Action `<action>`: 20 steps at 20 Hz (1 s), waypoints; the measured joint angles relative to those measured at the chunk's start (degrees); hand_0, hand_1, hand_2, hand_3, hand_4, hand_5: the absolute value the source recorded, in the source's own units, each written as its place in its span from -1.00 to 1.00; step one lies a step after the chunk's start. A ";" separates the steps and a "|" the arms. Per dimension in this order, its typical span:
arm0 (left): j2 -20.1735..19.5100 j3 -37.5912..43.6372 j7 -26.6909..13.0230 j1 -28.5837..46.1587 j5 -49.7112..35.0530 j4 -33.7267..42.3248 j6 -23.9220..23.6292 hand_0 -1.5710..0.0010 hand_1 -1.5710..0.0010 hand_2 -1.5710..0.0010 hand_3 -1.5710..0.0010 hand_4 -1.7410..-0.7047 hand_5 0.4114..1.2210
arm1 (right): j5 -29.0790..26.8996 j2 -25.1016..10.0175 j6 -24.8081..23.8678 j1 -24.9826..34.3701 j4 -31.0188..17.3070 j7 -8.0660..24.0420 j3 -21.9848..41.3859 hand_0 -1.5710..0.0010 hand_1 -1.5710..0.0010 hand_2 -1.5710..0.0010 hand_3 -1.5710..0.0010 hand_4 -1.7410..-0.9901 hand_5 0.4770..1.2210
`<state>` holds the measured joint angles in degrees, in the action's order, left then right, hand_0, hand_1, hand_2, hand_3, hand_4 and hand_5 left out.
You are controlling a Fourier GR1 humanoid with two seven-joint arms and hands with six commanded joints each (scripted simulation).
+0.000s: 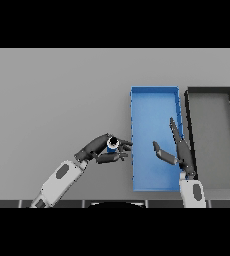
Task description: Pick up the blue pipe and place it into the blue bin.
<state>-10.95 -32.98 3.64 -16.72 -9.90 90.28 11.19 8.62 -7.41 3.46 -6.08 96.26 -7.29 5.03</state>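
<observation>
Just left of centre in the frame, the left hand (103, 150) curls its fingers around the blue pipe (112, 144) beside the blue bin (154, 102), while the right hand (179, 150) hovers straight-fingered over the bin's right side, next to a black bin (212, 91).

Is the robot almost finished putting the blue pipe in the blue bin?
About halfway. Done: the left hand has its fingers curled round the blue pipe, so it looks picked up. Happening now: the pipe is just beside the blue bin's left edge, not over it yet. Left to do: carry it over the bin and let go. The right hand is open above the bin's right side.
</observation>
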 measured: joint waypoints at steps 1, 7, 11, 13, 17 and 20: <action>-0.12 -0.02 -0.11 0.35 -0.30 0.61 0.01 -1.00 -1.00 -1.00 -0.84 -0.98 1.00 | 0.06 0.17 -0.18 -0.62 0.58 -0.17 0.12 1.00 1.00 1.00 1.00 0.51 -0.59; -0.44 0.09 -0.37 0.05 0.25 0.48 -0.13 -1.00 -1.00 -1.00 -0.83 -0.98 1.00 | 0.47 1.02 -1.48 -3.41 4.30 1.61 0.61 1.00 1.00 1.00 1.00 0.45 -0.62; 0.09 0.24 -0.79 -0.78 -0.26 0.36 0.17 -1.00 -1.00 -1.00 -0.83 -0.98 1.00 | -6.43 0.22 3.70 -2.82 7.93 0.53 0.45 1.00 1.00 1.00 1.00 0.44 -0.69; -0.19 0.17 -0.80 -0.45 0.30 0.05 0.13 -1.00 -1.00 -1.00 -0.83 -0.98 1.00 | -12.30 -2.63 8.49 -2.24 11.37 3.56 0.13 1.00 1.00 1.00 1.00 0.40 -0.77; -0.34 0.30 -0.03 -0.26 0.59 -0.25 0.42 -1.00 -1.00 -1.00 -0.83 -0.98 1.00 | -18.36 -8.56 14.73 3.39 17.19 12.14 2.15 1.00 1.00 1.00 1.00 0.24 -0.89; -0.17 0.41 -0.87 -0.63 0.42 -0.33 0.51 -1.00 -1.00 -1.00 -0.83 -0.98 1.00 | -21.24 -10.60 17.52 7.99 21.63 17.14 5.74 1.00 1.00 1.00 1.00 0.16 -0.88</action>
<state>-11.12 -32.57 2.77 -17.35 -9.48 89.94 11.70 -12.62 -18.01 20.98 1.91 117.89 9.85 10.76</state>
